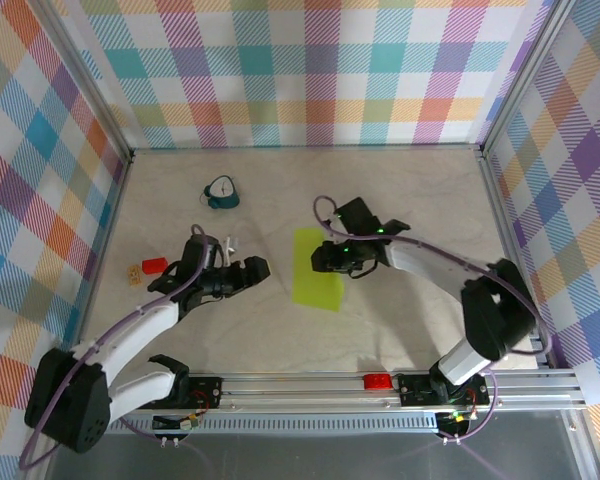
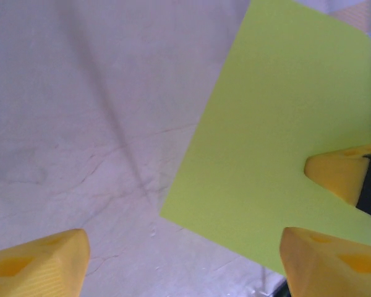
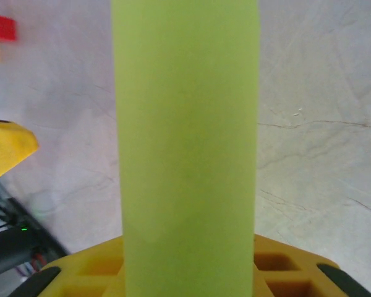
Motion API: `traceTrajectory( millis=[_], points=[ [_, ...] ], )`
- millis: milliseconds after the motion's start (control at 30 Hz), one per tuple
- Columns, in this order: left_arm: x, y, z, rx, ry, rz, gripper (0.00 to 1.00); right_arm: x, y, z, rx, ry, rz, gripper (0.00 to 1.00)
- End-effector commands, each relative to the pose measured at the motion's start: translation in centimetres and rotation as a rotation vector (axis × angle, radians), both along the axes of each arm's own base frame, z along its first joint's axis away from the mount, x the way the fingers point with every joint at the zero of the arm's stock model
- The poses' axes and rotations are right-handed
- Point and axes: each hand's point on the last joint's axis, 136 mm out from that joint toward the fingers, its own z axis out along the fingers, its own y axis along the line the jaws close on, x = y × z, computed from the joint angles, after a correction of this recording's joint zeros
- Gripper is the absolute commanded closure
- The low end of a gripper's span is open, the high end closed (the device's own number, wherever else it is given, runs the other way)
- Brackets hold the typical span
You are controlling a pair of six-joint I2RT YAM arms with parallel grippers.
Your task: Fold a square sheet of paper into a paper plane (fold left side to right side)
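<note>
Lime paper sheet (image 1: pixel 315 270): broad rectangle at mid-table. Left gripper (image 1: pixel 258 270): arm stretched low, claw released, just left of the sheet. Right gripper (image 1: pixel 321 262): arm bent inward, fingertip (image 2: pixel 337 173) on the sheet's right edge; cannot tell whether it grips.

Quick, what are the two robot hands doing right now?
Left gripper: open, holding nothing.
Right gripper: closing on the edge of the green sheet of paper.

A small teal clock (image 1: pixel 221 192) stands on the pale table (image 1: pixel 410 330), with a red block (image 1: pixel 154 265) nearer the left edge.
</note>
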Motion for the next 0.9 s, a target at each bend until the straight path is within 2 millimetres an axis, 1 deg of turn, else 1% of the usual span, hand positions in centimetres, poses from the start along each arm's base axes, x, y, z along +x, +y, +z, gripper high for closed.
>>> traceTrajectory(
  millis=[0, 67, 133, 200, 267, 333, 467, 567, 633, 767, 800, 867],
  points=[
    [-1.0, -1.4, 3.8, -0.136, -0.147, -0.125, 0.13, -1.1, -0.2, 4.5, 0.164, -0.063, 0.059, 0.69],
    [-1.4, -2.6, 7.1, -0.246, -0.249, -0.193, 0.08, -2.2, -0.3, 7.0, 0.232, -0.11, 0.105, 0.69],
    [-1.8, -3.2, 9.5, -0.318, -0.319, -0.241, 0.04, -3.5, -0.3, 9.3, 0.292, -0.151, 0.154, 0.7],
    [-2.2, -3.7, 11.1, -0.366, -0.369, -0.288, 0.03, -4.6, -0.1, 11.4, 0.351, -0.171, 0.196, 0.7],
    [-2.7, -4.2, 12.2, -0.401, -0.392, -0.338, 0.01, -5.7, 0.1, 13.4, 0.415, -0.178, 0.24, 0.7],
    [-2.9, -4.6, 12.7, -0.422, -0.397, -0.378, 0.01, -6.5, 0.4, 14.9, 0.472, -0.18, 0.274, 0.71],
    [-3.3, -5.1, 13.7, -0.461, -0.413, -0.429, 0.0, -8.0, 1.7, 17.1, 0.573, -0.168, 0.348, 0.72],
    [-3.5, -5.5, 14.1, -0.468, -0.415, -0.456, 0.0, -8.7, 2.9, 18.2, 0.62, -0.175, 0.403, 0.72],
    [-3.7, -5.8, 14.4, -0.476, -0.421, -0.477, 0.0, -8.6, 3.6, 18.4, 0.627, -0.179, 0.421, 0.72],
    [-4.2, -6.3, 14.8, -0.485, -0.424, -0.509, 0.02, -7.9, 4.0, 17.5, 0.596, -0.176, 0.423, 0.72],
    [-4.2, -6.4, 14.9, -0.486, -0.425, -0.512, 0.04, -7.7, 4.0, 17.2, 0.585, -0.178, 0.42, 0.72],
    [-4.3, -6.5, 15.0, -0.487, -0.425, -0.517, 0.11, -7.2, 4.0, 16.5, 0.553, -0.184, 0.405, 0.72]
  ],
)
